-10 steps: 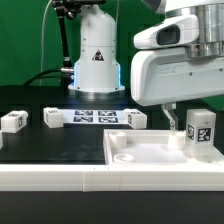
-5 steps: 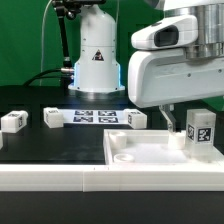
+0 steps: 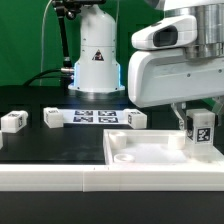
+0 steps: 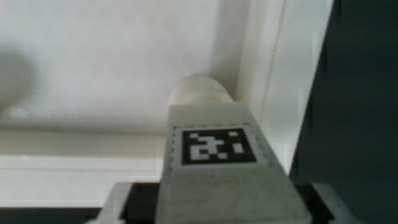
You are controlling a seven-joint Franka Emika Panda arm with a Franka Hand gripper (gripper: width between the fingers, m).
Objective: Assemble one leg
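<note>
The jaws are pinching the leg (image 3: 201, 130) between them. In the wrist view the gripper (image 4: 217, 200) is clamping the block's sides, with a grey finger (image 4: 128, 205) showing on each side of it and the leg's (image 4: 215, 140) black-and-white tag facing the camera. In the exterior view the gripper (image 3: 197, 128) is holding the leg upright at about four o'clock in the frame, with its tag facing the viewer. It is holding it over the corner of the large white square panel (image 3: 150, 158), at the panel's two o'clock, and the pictures are not showing whether its lower end is touching the panel. In the wrist view the leg's tip is pointing towards the raised rim at the corner of the panel (image 4: 107, 70). Out on the black table (image 3: 60, 145), the marker board (image 3: 95, 116) is lying flat at the panel's eleven o'clock. A spare leg (image 3: 135, 119) is sitting just beside the board at its three o'clock. Another leg (image 3: 52, 118) is sitting at the board's nine o'clock, and a third leg (image 3: 12, 121) is sitting farther out the same way. The arm's white base (image 3: 97, 55) is standing at the board's twelve o'clock.
</note>
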